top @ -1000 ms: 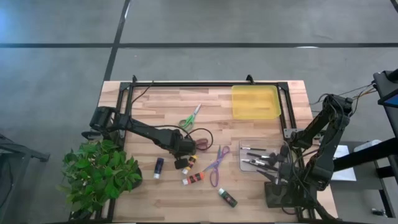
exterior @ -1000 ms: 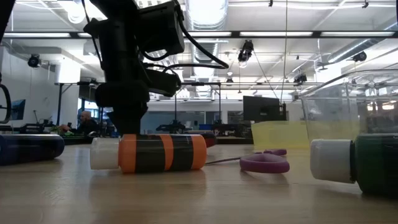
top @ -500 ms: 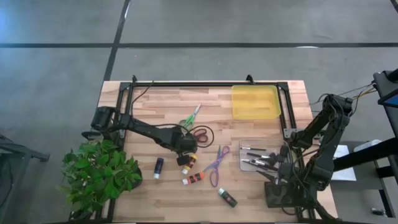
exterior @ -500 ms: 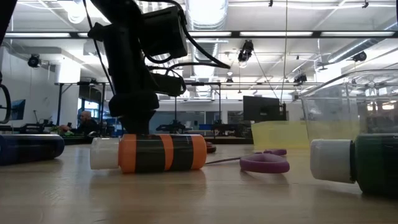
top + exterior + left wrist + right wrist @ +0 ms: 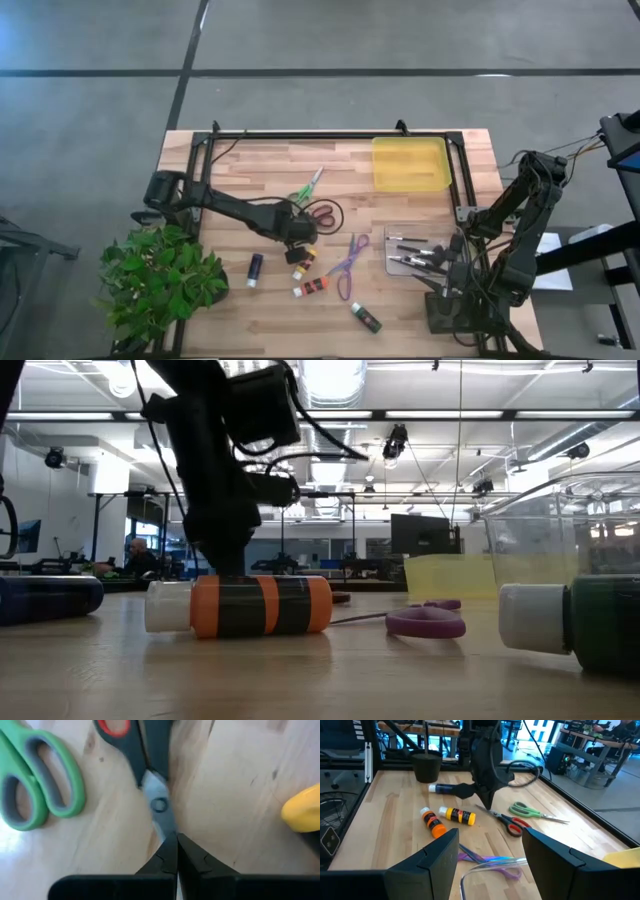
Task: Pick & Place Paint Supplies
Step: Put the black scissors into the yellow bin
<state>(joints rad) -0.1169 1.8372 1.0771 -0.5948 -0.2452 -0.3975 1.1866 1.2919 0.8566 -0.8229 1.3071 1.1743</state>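
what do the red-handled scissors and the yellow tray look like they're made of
The red-handled scissors: blades look like bare grey metal with a round pivot rivet; the handles look like matte black plastic with red inner lining. The left gripper is shut on the blade tips. The yellow tray: probably translucent plastic, since it looks see-through in the low view.

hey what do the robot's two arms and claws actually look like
Both arms are dark, near-black jointed links with black cables looping off them. The left claw has two slim black fingers tapering to thin tips. The right claw has two broad, flat, matte black fingers with angular edges. No markings are visible.
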